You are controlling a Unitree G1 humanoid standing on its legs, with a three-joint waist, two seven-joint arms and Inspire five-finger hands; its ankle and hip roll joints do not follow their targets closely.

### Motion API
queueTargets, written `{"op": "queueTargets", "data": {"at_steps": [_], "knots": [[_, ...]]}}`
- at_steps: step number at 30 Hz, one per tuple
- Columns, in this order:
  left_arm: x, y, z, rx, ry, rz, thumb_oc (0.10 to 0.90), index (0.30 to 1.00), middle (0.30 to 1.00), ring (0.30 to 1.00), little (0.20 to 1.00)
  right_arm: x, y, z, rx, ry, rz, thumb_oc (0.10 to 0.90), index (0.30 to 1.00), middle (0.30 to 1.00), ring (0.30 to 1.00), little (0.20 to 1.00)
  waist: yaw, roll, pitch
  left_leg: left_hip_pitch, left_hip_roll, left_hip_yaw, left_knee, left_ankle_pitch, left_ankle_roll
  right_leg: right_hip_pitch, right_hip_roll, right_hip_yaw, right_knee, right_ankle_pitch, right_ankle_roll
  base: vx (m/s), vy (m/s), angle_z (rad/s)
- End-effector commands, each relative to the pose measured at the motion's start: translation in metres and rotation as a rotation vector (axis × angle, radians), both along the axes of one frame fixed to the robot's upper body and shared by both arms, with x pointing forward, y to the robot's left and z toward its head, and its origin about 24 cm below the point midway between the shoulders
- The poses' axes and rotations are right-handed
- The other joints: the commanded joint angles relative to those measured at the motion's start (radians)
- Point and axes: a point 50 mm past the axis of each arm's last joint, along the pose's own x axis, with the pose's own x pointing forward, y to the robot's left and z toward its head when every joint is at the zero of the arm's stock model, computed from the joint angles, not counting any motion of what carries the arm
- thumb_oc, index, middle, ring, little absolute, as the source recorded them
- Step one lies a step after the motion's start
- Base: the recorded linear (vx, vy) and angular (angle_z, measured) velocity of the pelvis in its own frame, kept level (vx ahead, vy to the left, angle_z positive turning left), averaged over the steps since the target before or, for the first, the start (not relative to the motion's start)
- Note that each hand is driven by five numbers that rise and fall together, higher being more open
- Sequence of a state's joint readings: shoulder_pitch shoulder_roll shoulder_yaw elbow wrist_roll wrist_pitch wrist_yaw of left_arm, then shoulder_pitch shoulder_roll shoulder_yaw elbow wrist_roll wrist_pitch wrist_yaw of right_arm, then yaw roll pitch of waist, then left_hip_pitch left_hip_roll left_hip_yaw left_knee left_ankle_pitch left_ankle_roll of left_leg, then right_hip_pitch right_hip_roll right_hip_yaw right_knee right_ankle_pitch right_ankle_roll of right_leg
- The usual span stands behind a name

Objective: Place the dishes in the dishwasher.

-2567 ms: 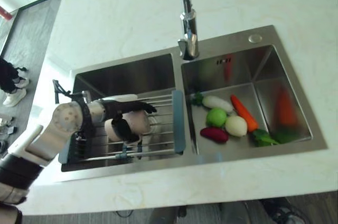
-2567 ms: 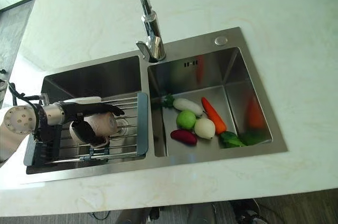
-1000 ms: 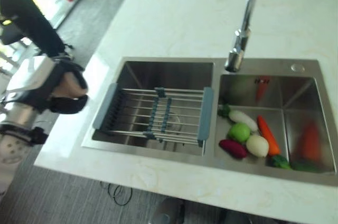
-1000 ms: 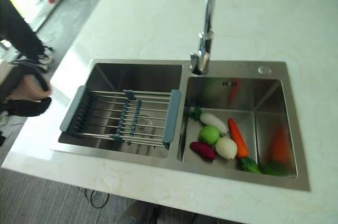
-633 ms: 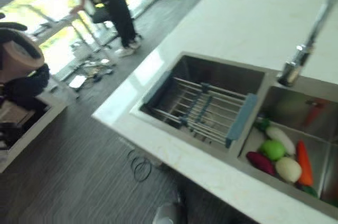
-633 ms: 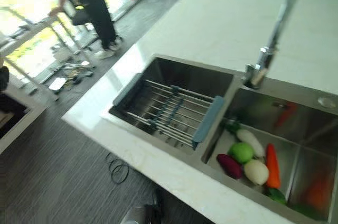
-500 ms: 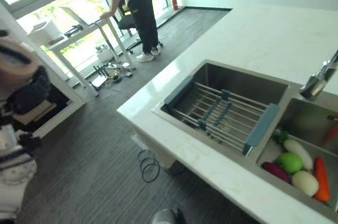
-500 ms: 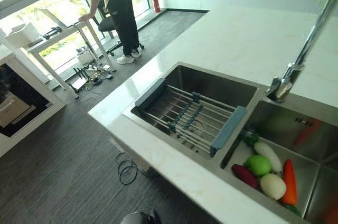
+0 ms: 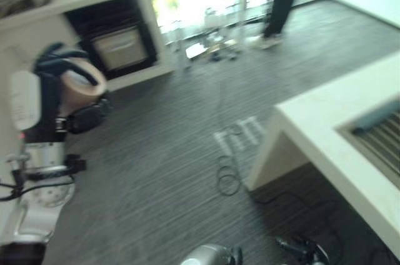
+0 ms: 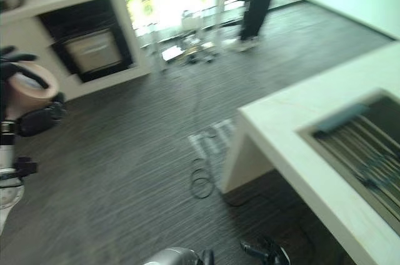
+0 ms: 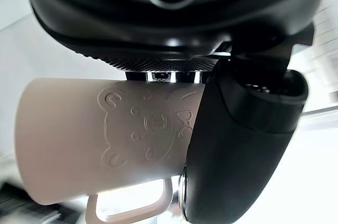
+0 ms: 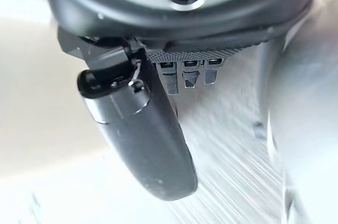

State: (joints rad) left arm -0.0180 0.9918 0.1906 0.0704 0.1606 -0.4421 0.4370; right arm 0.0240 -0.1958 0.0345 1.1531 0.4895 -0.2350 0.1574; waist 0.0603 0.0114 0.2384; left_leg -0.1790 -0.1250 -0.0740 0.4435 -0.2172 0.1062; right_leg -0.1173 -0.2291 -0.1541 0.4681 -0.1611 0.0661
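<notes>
The beige mug (image 11: 100, 139) is gripped by the left hand (image 9: 59, 99), fingers curled around it, and could be dropped if that hold is loosened in transit.

No legible text or numbers; only an embossed bear face on the beige mug (image 11: 105, 139).

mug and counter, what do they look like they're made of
Mug: matte beige, even in tone, with a bear face raised in its wall and a moulded handle; likely plastic or unglazed ceramic, hard to say which. The left hand is curled round it.
Counter: pale slab with faint veining and a soft sheen, so probably stone or a stone-look composite.
</notes>
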Motion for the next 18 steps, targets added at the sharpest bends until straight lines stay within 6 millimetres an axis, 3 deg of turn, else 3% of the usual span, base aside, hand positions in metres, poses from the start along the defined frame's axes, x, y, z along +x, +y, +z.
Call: {"op": "queueTargets", "data": {"at_steps": [1, 3, 5, 8, 9, 11, 12, 14, 15, 16, 17, 18], "knots": [[-0.012, -0.014, 0.045, -0.117, -0.277, -0.154, 0.400, 0.300, 0.300, 0.300, 0.300, -0.002, -0.031, 0.007, -0.065, 0.009, -0.001, 0.800, 0.900, 0.900, 0.900, 0.900, -0.025, 0.093, -0.037, 0.162, 0.046, 0.034, -0.143, -0.102, -0.003, 0.078, 0.068, -0.049, -0.168, 0.032, 0.066, 0.23, -0.097, 2.17], [-0.005, -0.024, 0.041, -0.136, -0.246, -0.204, 0.400, 0.300, 0.300, 0.300, 0.300, -0.007, -0.035, 0.005, -0.033, 0.049, 0.028, 0.800, 0.900, 0.900, 0.900, 0.900, -0.044, 0.060, -0.033, 0.180, 0.020, 0.013, -0.143, -0.121, -0.002, 0.010, 0.099, 0.025, -0.168, 0.016, 0.068, 0.24, -0.153, 0.68], [-0.001, -0.029, 0.040, -0.144, -0.238, -0.219, 0.400, 0.300, 0.300, 0.300, 0.300, -0.010, -0.035, 0.003, -0.017, 0.076, 0.044, 0.800, 0.900, 0.900, 0.900, 0.900, -0.056, 0.044, -0.033, 0.196, 0.010, 0.003, -0.143, -0.140, 0.005, -0.042, 0.115, 0.051, -0.168, 0.051, 0.080, 0.21, -0.166, 0.42], [0.004, -0.040, 0.034, -0.150, -0.235, -0.232, 0.400, 0.300, 0.300, 0.300, 0.300, -0.010, -0.036, 0.002, 0.007, 0.115, 0.072, 0.800, 0.900, 0.900, 0.900, 0.900, -0.051, 0.027, -0.041, 0.203, 0.020, 0.007, -0.143, -0.131, -0.012, -0.036, 0.141, 0.064, -0.168, 0.026, 0.060, 0.23, -0.214, 0.26], [0.005, -0.045, 0.032, -0.155, -0.240, -0.233, 0.400, 0.300, 0.300, 0.300, 0.300, -0.009, -0.036, 0.003, 0.004, 0.128, 0.096, 0.800, 0.900, 0.900, 0.900, 0.900, -0.042, 0.014, -0.047, 0.210, 0.028, 0.024, -0.143, -0.123, -0.020, -0.024, 0.138, 0.057, -0.168, 0.010, 0.049, 0.35, -0.242, 0.39], [0.007, -0.053, 0.033, -0.161, -0.243, -0.266, 0.400, 0.300, 0.300, 0.300, 0.300, -0.005, -0.041, 0.005, -0.007, 0.130, 0.100, 0.800, 0.900, 0.900, 0.900, 0.900, -0.025, -0.020, -0.025, 0.206, 0.020, 0.075, -0.097, -0.034, -0.054, 0.027, 0.120, 0.079, -0.168, -0.016, 0.023, 0.32, -0.239, 0.54], [0.007, -0.055, 0.036, -0.161, -0.242, -0.287, 0.400, 0.300, 0.300, 0.300, 0.300, -0.003, -0.044, 0.006, -0.007, 0.122, 0.083, 0.800, 0.900, 0.900, 0.900, 0.900, -0.019, -0.022, -0.006, 0.152, 0.015, 0.092, 0.015, -0.001, -0.072, 0.046, 0.121, 0.080, -0.168, -0.022, 0.010, 0.15, -0.159, 0.42], [0.008, -0.059, 0.040, -0.155, -0.232, -0.326, 0.400, 0.300, 0.300, 0.300, 0.300, -0.002, -0.048, 0.008, -0.005, 0.105, 0.050, 0.800, 0.900, 0.900, 0.900, 0.900, -0.011, -0.010, 0.019, 0.048, 0.039, 0.129, 0.096, 0.045, -0.104, 0.074, 0.134, 0.058, -0.168, -0.031, -0.012, 0.11, -0.043, 0.58], [0.009, -0.061, 0.042, -0.150, -0.230, -0.342, 0.400, 0.300, 0.300, 0.300, 0.300, -0.003, -0.051, 0.009, -0.003, 0.099, 0.036, 0.800, 0.900, 0.900, 0.900, 0.900, -0.008, -0.005, 0.023, 0.037, 0.059, 0.149, 0.029, 0.053, -0.108, 0.087, 0.134, 0.039, -0.168, -0.044, -0.013, 0.26, 0.157, 1.09], [0.008, -0.063, 0.040, -0.137, -0.231, -0.345, 0.400, 0.300, 0.300, 0.300, 0.300, -0.003, -0.053, 0.009, -0.007, 0.103, 0.038, 0.800, 0.900, 0.900, 0.900, 0.900, 0.002, 0.016, 0.030, 0.018, 0.075, 0.172, -0.143, 0.132, -0.131, 0.120, 0.148, 0.029, -0.168, -0.078, -0.011, 0.38, 0.283, 0.87], [0.008, -0.067, 0.036, -0.140, -0.241, -0.357, 0.400, 0.300, 0.300, 0.300, 0.300, -0.003, -0.054, 0.009, -0.009, 0.105, 0.020, 0.800, 0.900, 0.900, 0.900, 0.900, 0.015, 0.038, 0.042, -0.075, 0.097, 0.174, -0.143, 0.181, -0.163, 0.156, 0.176, 0.028, -0.168, -0.109, -0.020, 0.40, 0.299, 0.91], [0.008, -0.069, 0.034, -0.143, -0.246, -0.365, 0.400, 0.300, 0.300, 0.300, 0.300, -0.003, -0.055, 0.010, -0.010, 0.106, 0.004, 0.800, 0.900, 0.900, 0.900, 0.900, 0.023, 0.037, 0.039, -0.103, 0.095, 0.173, -0.143, 0.189, -0.167, 0.165, 0.178, 0.030, -0.168, -0.118, -0.024, 0.28, 0.214, 0.30]]}}
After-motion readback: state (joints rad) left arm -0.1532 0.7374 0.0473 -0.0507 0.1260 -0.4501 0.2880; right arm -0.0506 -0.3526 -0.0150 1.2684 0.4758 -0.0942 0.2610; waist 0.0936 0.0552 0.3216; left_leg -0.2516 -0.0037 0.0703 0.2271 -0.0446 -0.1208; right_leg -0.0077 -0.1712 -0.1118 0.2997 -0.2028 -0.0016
